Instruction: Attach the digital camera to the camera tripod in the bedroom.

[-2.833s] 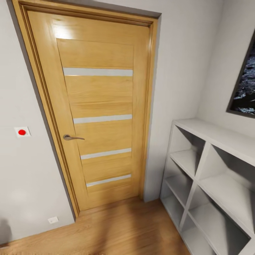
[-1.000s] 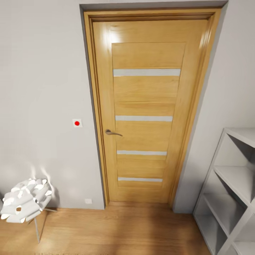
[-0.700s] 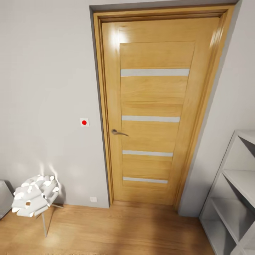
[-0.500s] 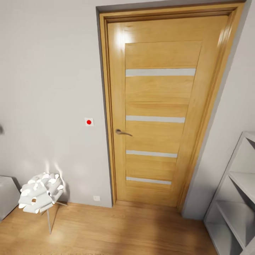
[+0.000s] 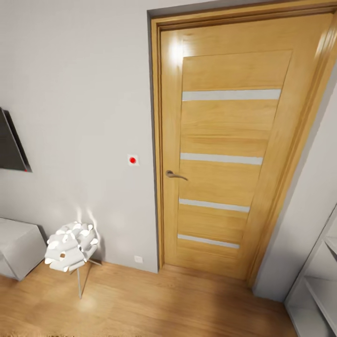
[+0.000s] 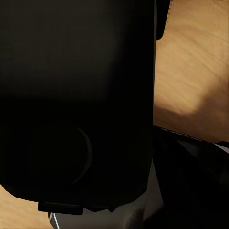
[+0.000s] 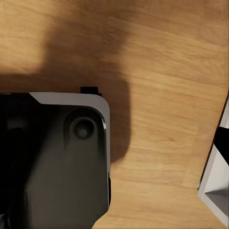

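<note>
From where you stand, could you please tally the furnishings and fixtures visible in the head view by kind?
Wooden door: 1
Door handle: 1
Red-button wall switch: 1
Wall socket: 1
White floor lamp: 1
Dark wall-mounted panel: 1
Grey cabinet: 1
White shelf unit: 1
Total: 8

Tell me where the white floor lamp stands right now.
In the head view, the white floor lamp stands lower left on the wood floor, against the grey wall, left of the wooden door.
</note>
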You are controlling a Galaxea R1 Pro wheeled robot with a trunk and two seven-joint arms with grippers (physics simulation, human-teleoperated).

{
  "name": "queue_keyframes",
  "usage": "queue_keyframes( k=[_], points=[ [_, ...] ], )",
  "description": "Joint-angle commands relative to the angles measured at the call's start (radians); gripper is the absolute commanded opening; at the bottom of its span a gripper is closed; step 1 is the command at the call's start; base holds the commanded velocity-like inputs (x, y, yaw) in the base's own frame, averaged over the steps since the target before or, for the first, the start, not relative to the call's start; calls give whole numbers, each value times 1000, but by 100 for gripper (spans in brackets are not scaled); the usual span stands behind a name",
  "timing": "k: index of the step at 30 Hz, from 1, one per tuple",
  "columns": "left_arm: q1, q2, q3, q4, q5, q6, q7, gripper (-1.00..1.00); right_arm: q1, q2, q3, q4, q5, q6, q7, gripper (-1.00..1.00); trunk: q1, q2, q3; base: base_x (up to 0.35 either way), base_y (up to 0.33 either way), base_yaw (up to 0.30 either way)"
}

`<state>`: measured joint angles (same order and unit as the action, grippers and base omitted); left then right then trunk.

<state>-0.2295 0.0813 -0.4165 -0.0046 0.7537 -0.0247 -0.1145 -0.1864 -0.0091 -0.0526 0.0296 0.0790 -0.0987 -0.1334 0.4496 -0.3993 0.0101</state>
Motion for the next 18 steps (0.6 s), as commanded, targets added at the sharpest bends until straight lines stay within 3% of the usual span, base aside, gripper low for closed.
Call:
queue_keyframes(
  k=[1, 18],
  points=[
    [-1, 0, -8, 2, 8, -2, -5, -100, -1, 0, -6, 3, 8, -6, -3, 100, 0, -1, 0, 0, 0, 198],
    [-1, 0, -8, 2, 9, -1, -5, -100, -1, 0, -6, 3, 8, -6, -3, 100, 0, -1, 0, 0, 0, 198]
  ],
)
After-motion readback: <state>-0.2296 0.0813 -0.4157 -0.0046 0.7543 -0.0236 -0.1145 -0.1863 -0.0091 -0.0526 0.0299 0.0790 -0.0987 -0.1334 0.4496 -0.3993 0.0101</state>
